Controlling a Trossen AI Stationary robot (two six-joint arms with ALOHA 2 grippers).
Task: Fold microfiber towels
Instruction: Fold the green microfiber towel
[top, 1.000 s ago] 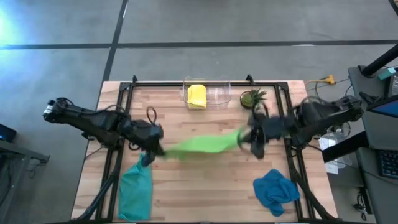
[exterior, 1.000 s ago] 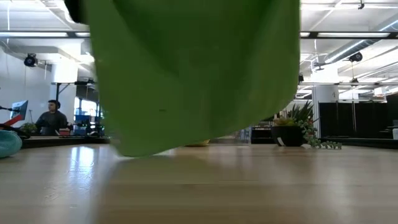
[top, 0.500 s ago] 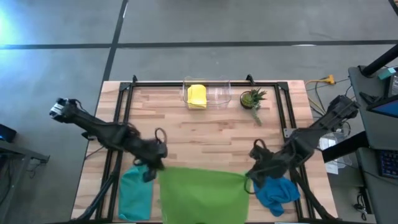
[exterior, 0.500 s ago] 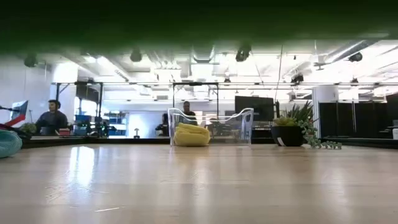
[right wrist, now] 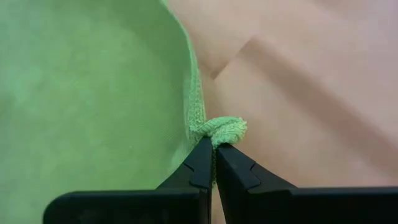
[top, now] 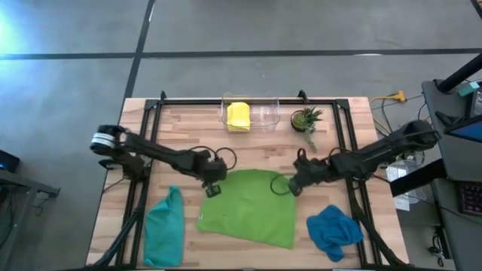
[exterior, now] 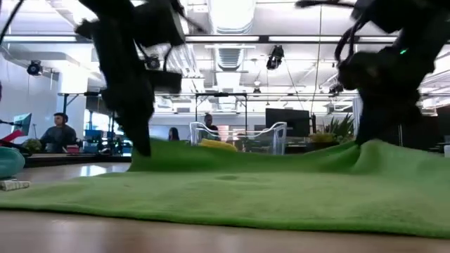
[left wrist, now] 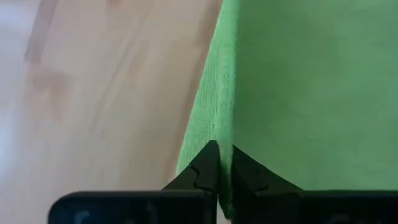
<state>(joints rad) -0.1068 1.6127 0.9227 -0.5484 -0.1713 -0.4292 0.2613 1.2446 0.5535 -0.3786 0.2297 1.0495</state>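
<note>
Now the soft, fine-looped lime green microfiber towel [top: 251,205] lies spread almost flat at the lower centre of the pale wooden plank surface [top: 256,147], whereas half a second ago it hung over the lower edge. The left gripper [top: 213,183] is clamped on its upper-left corner and the right gripper [top: 294,183] pinches its bunched upper-right corner. Around it sit a crumpled teal towel [top: 164,226] at lower left, a rumpled blue towel [top: 334,229] at lower right, a folded yellow towel [top: 238,115] in a clear plastic bin [top: 263,113] and a small potted plant [top: 306,119] at the top.
</note>
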